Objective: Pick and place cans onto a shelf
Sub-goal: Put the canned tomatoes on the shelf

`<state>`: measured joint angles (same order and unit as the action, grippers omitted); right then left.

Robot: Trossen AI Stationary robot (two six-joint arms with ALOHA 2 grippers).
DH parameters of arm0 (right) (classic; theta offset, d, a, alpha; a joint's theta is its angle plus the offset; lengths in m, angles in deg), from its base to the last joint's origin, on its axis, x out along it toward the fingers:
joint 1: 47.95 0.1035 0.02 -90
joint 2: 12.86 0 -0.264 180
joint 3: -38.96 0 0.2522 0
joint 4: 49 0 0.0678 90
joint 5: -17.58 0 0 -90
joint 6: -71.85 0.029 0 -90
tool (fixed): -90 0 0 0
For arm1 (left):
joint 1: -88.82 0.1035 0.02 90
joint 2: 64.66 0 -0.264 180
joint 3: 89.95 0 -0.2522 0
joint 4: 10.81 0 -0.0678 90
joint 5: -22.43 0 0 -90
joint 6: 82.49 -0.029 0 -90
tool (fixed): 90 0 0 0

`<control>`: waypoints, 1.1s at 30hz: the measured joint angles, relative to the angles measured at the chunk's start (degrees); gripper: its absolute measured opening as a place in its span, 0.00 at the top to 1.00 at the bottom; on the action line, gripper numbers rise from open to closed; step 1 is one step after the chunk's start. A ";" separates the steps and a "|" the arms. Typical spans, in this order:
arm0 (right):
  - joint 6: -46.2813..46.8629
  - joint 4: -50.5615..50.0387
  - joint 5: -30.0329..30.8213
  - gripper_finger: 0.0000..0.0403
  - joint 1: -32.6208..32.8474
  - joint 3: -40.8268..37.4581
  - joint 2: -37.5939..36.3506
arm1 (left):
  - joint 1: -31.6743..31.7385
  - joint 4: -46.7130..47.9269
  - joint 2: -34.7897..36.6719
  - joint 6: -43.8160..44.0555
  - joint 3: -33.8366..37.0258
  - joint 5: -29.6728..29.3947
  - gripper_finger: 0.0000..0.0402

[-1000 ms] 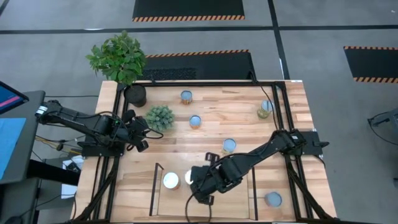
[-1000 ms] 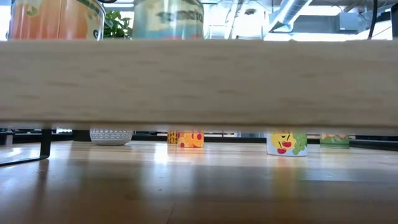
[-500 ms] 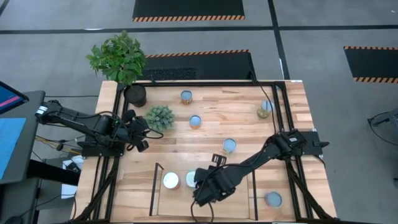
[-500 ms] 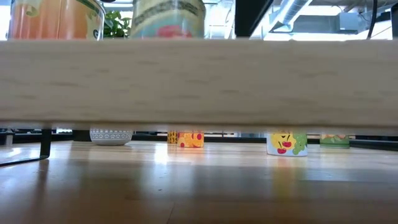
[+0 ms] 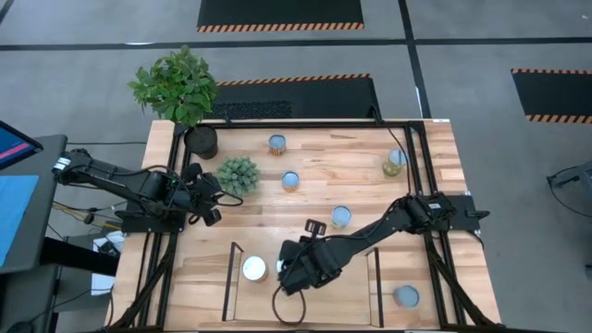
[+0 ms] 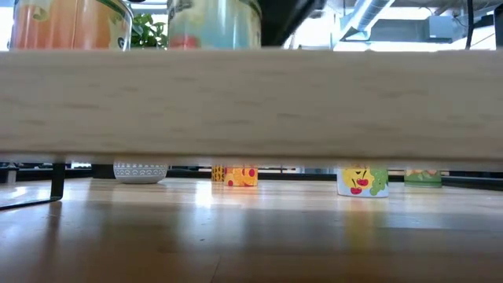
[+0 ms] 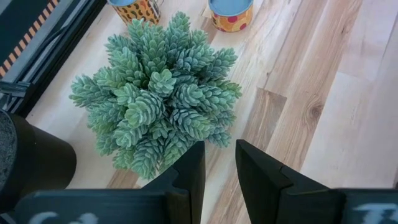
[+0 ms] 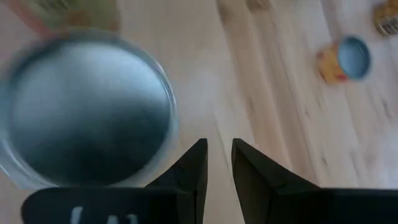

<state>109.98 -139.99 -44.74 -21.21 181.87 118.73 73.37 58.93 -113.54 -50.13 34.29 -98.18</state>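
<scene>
Since a second ago, the right gripper (image 5: 282, 282) has come down a little and now covers nearly all of the 2nd can (image 5: 278, 265) on the shelf (image 5: 342, 298). In the low view that can (image 6: 214, 22) shows a different part of its label. Its top (image 8: 87, 106) is round and silvery-blue. It stands at lower centre of the high view, just beside the white-topped can (image 5: 254, 268). The right gripper's fingers (image 8: 189, 165) stand a narrow gap apart with nothing between them, the can beside them. We see 5 more cans loose on the table, 1 yellow with red spots (image 6: 240, 175) and 1 with cherries (image 6: 362, 181). We can read no writing. The left gripper (image 5: 211, 205) waits at middle left, slightly parted and empty.
</scene>
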 joint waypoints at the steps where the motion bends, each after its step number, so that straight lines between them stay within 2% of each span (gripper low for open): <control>1: -0.83 1.09 0.04 0.76 0.04 0.00 0.00 | 0.00 0.00 0.01 0.00 0.00 0.00 0.80; 12: -2.83 6.85 -4.08 0.76 0.02 0.02 -0.02 | 0.00 0.00 0.00 0.00 0.00 0.00 0.80; 28: -3.98 17.53 -14.18 0.76 2.15 0.04 -0.02 | -0.02 0.00 0.00 0.00 0.00 0.00 0.80; 33: -4.28 20.51 -14.61 0.76 2.21 0.07 -0.02 | -0.02 0.02 0.01 0.05 0.00 0.01 0.80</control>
<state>105.70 -119.49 -59.36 -19.00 181.93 118.71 73.35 58.96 -113.53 -50.08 34.29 -98.18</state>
